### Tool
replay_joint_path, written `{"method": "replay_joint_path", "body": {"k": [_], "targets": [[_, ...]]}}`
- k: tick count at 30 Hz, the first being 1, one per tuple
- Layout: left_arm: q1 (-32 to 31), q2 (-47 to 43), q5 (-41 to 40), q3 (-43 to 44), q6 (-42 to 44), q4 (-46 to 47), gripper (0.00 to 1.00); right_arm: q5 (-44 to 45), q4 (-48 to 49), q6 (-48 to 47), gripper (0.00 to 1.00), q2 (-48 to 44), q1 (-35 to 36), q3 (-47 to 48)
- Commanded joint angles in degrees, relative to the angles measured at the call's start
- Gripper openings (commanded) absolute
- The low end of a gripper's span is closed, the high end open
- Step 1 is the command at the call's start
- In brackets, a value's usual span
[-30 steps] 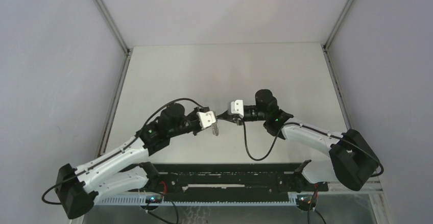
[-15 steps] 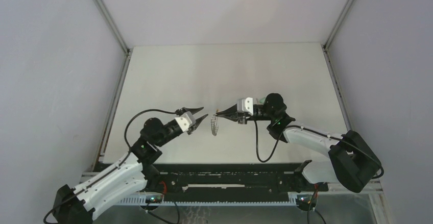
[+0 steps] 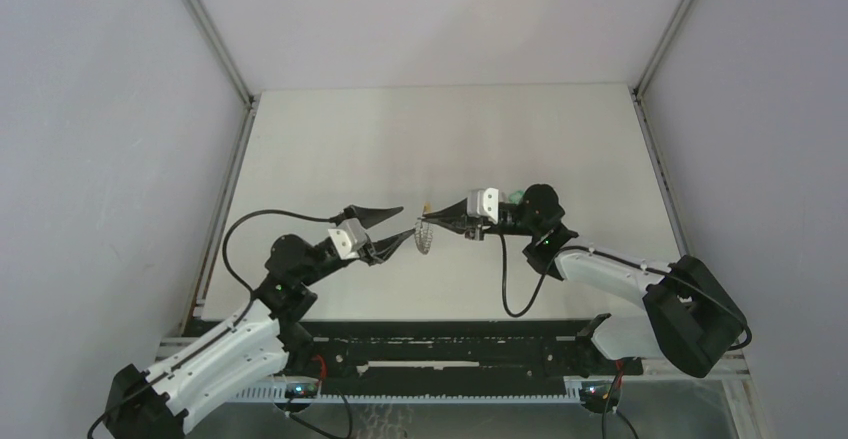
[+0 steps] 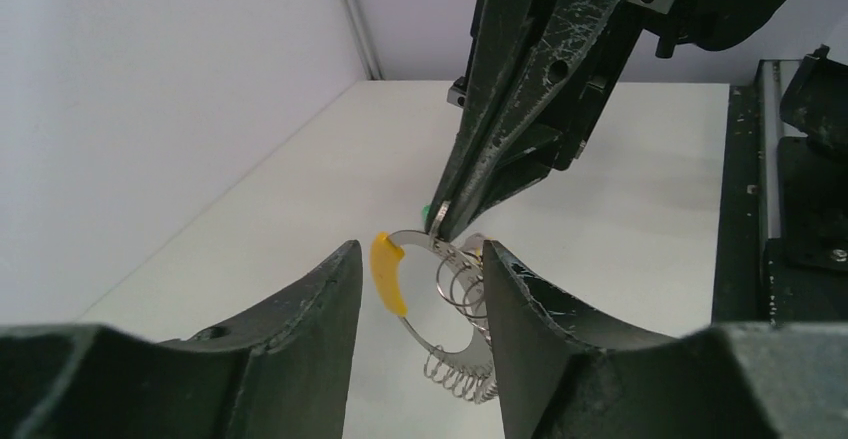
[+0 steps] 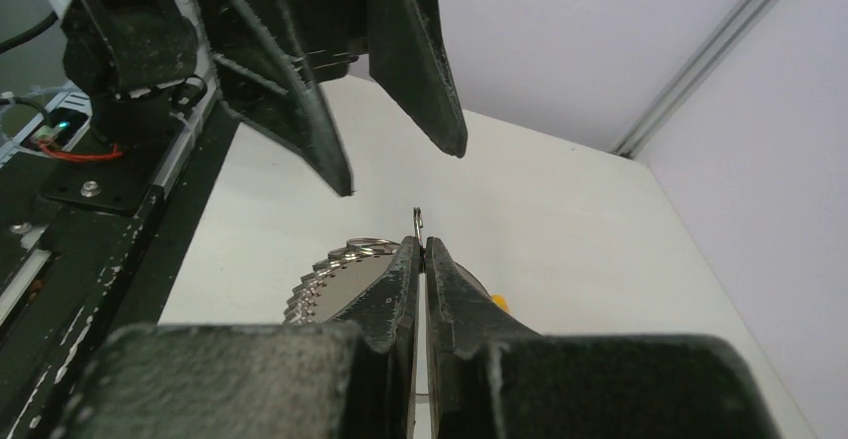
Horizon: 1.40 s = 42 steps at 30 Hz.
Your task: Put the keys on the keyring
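The keyring, a grey metal ring with a yellow section and several small wire loops on its rim, hangs above the table. My right gripper is shut on its top edge, fingertips pinched tight. The ring also shows below those jaws in the right wrist view. My left gripper is open, its fingers spread either side of the ring without touching it. A green speck sits beside the right fingertips. I cannot make out the keys.
The white table is walled by grey panels on three sides. A black rail with cables runs along the near edge between the arm bases.
My left gripper let go at the keyring, rose and opened wider. The right gripper stayed shut on the ring, which now hangs from it alone.
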Motion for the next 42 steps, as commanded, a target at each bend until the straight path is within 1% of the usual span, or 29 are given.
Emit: {"method": "replay_joint_path", "body": {"k": [1,2,5,7,10,16,18,20,21,24,26,29,33,35,42], "targets": [[-0.84,-0.65,-0.04,-2.13,-3.71,3.34,0.58,5.35,2.35,-0.51,0.00,-0.80,1.31,0.14],[-1.30,-0.53,-0.73,-2.21,-3.47,3.19,0.61,6.28,2.26,-0.75,0.00,-0.88,1.64,0.18],[-2.93,0.20,-3.73,-2.00,-1.21,1.78,0.63,8.85,2.23,-0.70,0.00,-1.09,2.56,0.17],[-3.37,0.95,-4.15,-1.50,-0.53,1.58,0.64,10.49,2.02,-1.47,0.00,-1.24,3.39,0.14],[-3.65,2.40,-3.95,-0.40,0.24,1.46,0.69,12.42,1.28,-2.96,0.00,-1.40,4.66,0.16],[-3.67,4.08,-7.23,0.28,2.04,1.07,0.70,11.87,1.12,-3.11,0.00,-1.51,5.65,0.14],[-3.67,3.01,-7.96,0.05,3.14,0.10,0.66,9.92,0.50,-3.10,0.00,-1.59,5.45,0.19],[-3.62,0.36,-8.41,-0.38,4.45,-1.44,0.61,6.76,0.07,-2.16,0.00,-1.80,4.49,0.10],[-3.58,-1.59,-8.43,-1.00,4.98,-1.50,0.60,5.04,0.02,-1.76,0.00,-1.96,3.97,0.07],[-3.13,-6.48,-6.30,-3.61,5.38,0.28,0.61,1.37,-1.08,-2.06,0.00,-3.05,2.90,-0.20],[-2.70,-7.45,-4.75,-3.68,5.30,0.29,0.61,0.26,-2.16,-2.54,0.00,-3.85,2.47,-0.20],[-2.00,-5.55,-1.54,-2.36,4.95,-0.38,0.59,-2.53,-1.82,-1.14,0.00,-4.51,1.35,-0.15],[-0.40,-1.91,3.70,-0.27,4.09,-0.31,0.47,-4.28,-3.03,-1.43,0.00,-5.31,0.77,-0.15],[-0.16,-0.73,5.31,0.64,4.02,-0.17,0.42,-4.71,-3.41,-1.54,0.00,-5.46,0.61,-0.09],[0.23,1.05,7.35,1.50,2.93,2.17,0.39,-6.11,-2.60,-1.04,0.00,-5.03,0.29,-0.12]]}}
